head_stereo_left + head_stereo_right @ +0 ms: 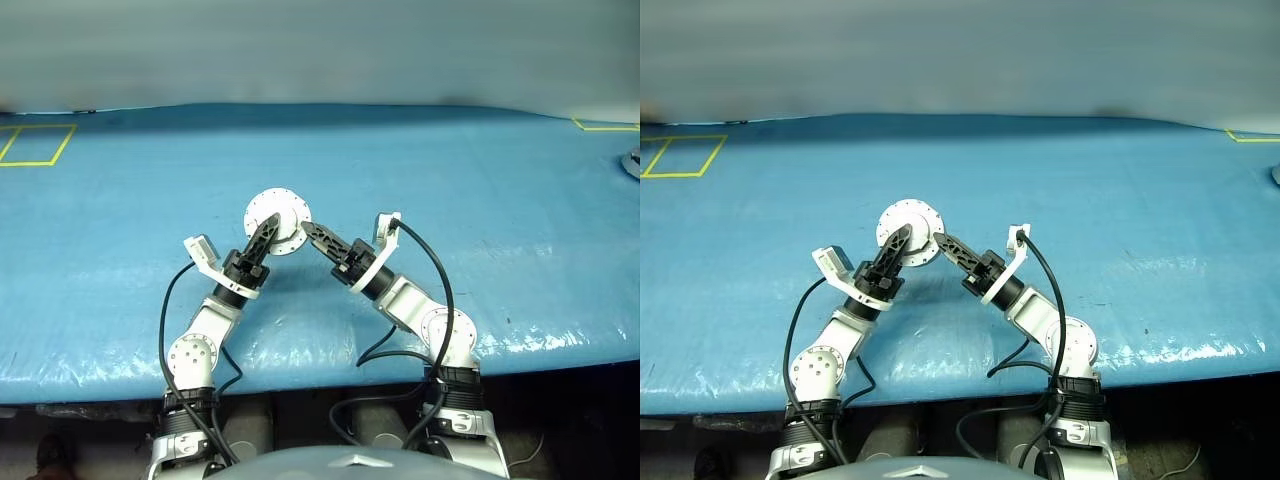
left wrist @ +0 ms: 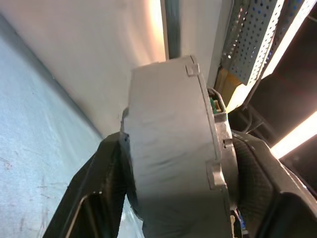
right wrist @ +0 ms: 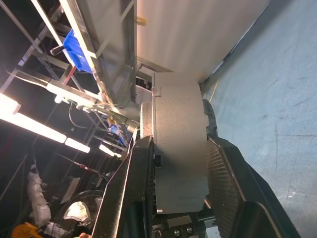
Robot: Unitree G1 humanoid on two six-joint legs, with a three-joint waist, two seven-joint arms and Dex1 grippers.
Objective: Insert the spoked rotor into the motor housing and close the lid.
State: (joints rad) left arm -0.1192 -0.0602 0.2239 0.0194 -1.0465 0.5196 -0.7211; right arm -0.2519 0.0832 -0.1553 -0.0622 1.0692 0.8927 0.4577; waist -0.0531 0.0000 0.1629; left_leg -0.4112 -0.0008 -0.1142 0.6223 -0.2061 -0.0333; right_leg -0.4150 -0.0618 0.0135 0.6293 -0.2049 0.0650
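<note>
Blue plastic sheet (image 1: 330,170) covers the desk. Yellow tape rectangle (image 1: 38,145) sits at the sheet's far left, pale wall (image 1: 320,50) behind it, fluorescent tubes (image 3: 29,124) glow overhead near metal shelving (image 3: 99,59).

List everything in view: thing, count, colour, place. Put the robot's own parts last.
Motor housing: one, pale grey round disc with a ring of small holes, held above the table between both claws.
Table: one, covered in blue sheeting, spanning the scene.
Yellow tape outline: one rectangle, far left of the table; another yellow corner at far right.
Round grey object: one, cut off at the table's right edge; cannot tell what it is.
Left claw: black, closed on the housing.
Right claw: black, closed on the housing.
</note>
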